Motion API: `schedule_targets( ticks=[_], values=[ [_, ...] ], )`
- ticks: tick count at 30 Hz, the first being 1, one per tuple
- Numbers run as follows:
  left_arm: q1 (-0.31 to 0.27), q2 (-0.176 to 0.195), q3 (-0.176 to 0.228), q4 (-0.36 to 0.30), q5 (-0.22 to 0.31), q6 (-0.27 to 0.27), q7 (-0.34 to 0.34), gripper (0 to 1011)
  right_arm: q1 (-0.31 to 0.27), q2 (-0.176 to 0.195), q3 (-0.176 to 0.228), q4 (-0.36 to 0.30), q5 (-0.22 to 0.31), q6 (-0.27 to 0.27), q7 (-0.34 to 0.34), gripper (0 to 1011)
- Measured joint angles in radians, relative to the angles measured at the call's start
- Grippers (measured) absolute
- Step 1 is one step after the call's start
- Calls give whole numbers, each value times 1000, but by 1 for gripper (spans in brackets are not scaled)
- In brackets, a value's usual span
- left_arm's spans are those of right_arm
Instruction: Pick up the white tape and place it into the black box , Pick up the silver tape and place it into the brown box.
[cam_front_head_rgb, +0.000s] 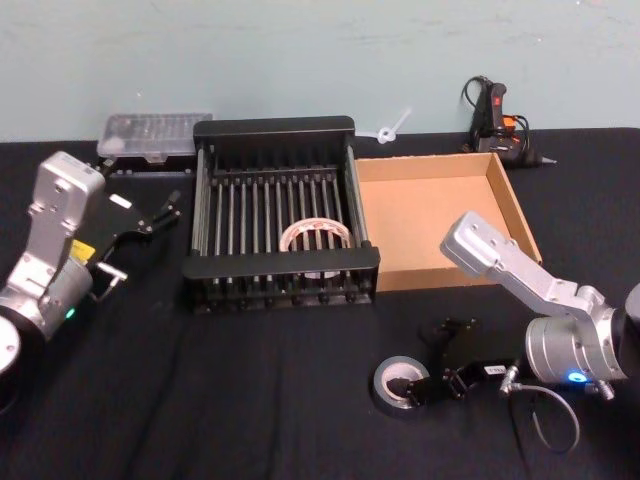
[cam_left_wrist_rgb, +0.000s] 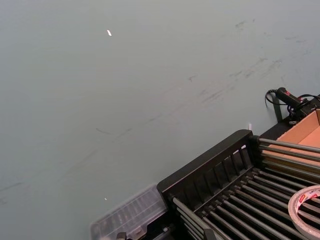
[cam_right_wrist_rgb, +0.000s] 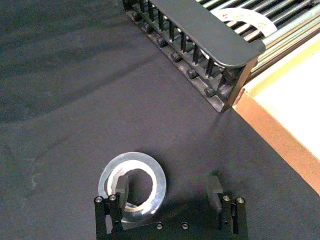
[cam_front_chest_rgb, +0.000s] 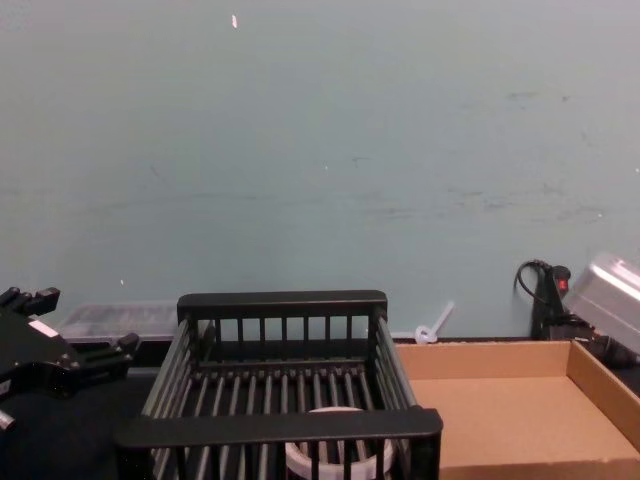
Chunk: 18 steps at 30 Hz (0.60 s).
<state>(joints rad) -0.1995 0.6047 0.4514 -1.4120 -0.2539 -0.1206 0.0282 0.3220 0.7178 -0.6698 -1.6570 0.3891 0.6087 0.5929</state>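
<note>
The white tape (cam_front_head_rgb: 316, 236) already lies flat on the slatted floor of the black box (cam_front_head_rgb: 282, 128), towards its near right side, so the first half of the job looks done. It is a thin-walled pale ring with red print on its inner face, resting across the dark bars of the crate, whose thick solid rims frame open ribbed sides.

The silver tape (cam_front_head_rgb: 402, 385) lies flat on the black cloth of the bench (cam_front_head_rgb: 250, 400), near and to the right, well apart from both boxes. It is a smaller, thicker roll with a dull grey sheen and a pale inner face.

The right gripper (cam_right_wrist_rgb: 170, 192) is low over it with its jaws spread wide and holding nothing. In the right wrist view one finger (cam_right_wrist_rgb: 121, 186) sits over the roll's hollow centre and the other (cam_right_wrist_rgb: 215, 187) stands clear over the cloth, outside the ring. That placement seems meant to pinch one wall of the roll between the fingers, a sensible hold for a ring lying flat.

The brown box (cam_front_head_rgb: 505, 205), a shallow cardboard tray with low matte walls, sits against the right side of the crate, far of the roll.

The left gripper (cam_front_head_rgb: 140, 222) hovers left of the crate, jaws apart and empty, apparently idle.
</note>
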Motion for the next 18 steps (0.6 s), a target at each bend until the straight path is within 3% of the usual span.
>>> schedule_targets(
  ticks=[18],
  values=[
    [0,0,0,0,0,0,0,1001,-2,-3,1,3,-3,0,0,1000]
  ],
)
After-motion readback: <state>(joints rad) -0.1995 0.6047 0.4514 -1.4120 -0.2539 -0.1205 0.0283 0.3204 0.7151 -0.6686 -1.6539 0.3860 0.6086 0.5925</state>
